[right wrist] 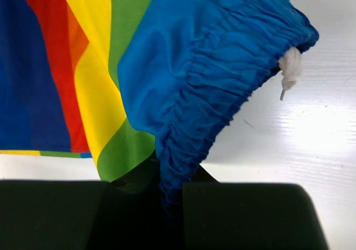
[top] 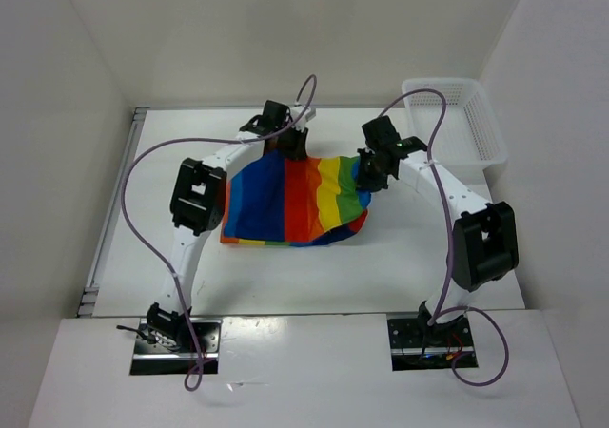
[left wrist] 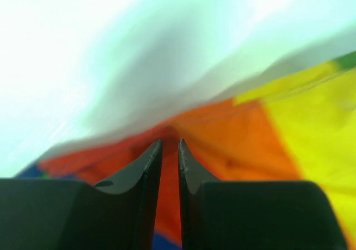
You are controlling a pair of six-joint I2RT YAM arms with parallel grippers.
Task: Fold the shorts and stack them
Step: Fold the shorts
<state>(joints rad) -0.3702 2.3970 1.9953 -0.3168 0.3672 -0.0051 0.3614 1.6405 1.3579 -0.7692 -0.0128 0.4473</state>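
Note:
The rainbow-striped shorts (top: 295, 200) lie spread at the table's middle, blue at the left, then red, orange, yellow and green. My left gripper (top: 290, 145) stands at their far edge, slightly open and not yet shut on the red-orange cloth (left wrist: 222, 139), which shows beyond the narrow gap between its fingers (left wrist: 147, 166). My right gripper (top: 369, 176) holds the right end, shut on the gathered blue waistband (right wrist: 222, 94), which runs down between its jaws. A white drawstring tip (right wrist: 290, 66) pokes out of the waistband. That right end is lifted off the table.
A white mesh basket (top: 455, 122) stands at the far right corner of the table (top: 314, 276). White walls close in the back and both sides. Purple cables loop over both arms.

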